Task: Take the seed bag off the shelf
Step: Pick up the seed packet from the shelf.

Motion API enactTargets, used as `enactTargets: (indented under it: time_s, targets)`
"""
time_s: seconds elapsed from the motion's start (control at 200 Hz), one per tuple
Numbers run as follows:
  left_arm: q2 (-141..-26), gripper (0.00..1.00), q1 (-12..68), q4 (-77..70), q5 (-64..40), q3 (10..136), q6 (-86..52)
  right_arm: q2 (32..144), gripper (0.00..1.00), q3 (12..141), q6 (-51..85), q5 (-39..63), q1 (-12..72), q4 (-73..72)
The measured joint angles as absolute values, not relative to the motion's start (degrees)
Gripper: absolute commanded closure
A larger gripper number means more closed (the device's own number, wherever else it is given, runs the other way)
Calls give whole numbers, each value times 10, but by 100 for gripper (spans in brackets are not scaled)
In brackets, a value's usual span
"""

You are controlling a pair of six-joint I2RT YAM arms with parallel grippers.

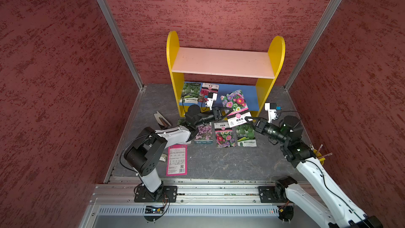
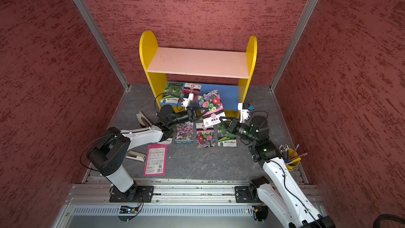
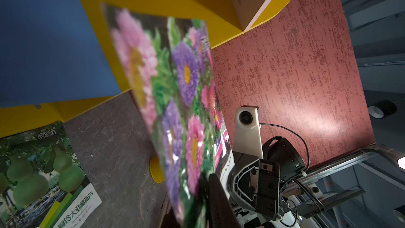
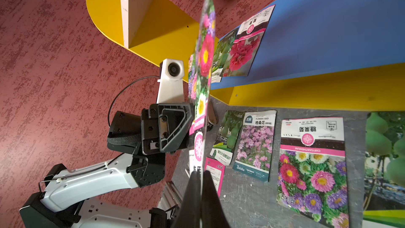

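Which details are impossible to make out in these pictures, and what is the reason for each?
Left wrist view: the held seed bag is blurred, too near the lens.
In a top view: the red-flower bag on the shelf is partly covered by the left wrist camera.
In a top view: the print on the pink bag is too small.
In a top view: the yellow pencil cup is mostly behind the right arm.

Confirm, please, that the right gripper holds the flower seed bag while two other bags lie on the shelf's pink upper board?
No: the gourd bag and red-flower bag lie on the shelf's blue lower board, as both top views show. The right gripper does hold the flower seed bag.
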State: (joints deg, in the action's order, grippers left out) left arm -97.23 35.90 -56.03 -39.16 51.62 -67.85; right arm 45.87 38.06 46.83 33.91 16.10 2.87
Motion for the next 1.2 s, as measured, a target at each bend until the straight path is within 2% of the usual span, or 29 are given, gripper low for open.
enactTargets:
  time_s: [0.035,0.155,0.23,0.316,0.416,0.526,0.787,1.022,1.202]
  targets:
    - [-972,100,359,-561,-393,516,-677,459,85,381,464,340,161,34]
    - [-969,100,357,-559,-401,512,-673,458,74,381,442,343,163,64]
    - [-961,100,354,-553,-406,503,-671,456,53,382,431,343,164,85]
    - [-952,100,352,-544,-413,495,-668,448,33,387,409,337,164,121]
    - [-936,100,353,-519,-417,489,-655,431,20,407,385,315,165,179]
    - [-917,100,364,-476,-415,488,-630,413,15,454,347,279,165,263]
    - [-930,100,416,-426,-390,497,-605,390,10,561,271,203,165,426]
    - [-1016,100,479,-421,-350,566,-608,401,6,615,222,187,165,523]
    - [-1085,100,514,-418,-320,614,-612,418,4,671,172,213,166,570]
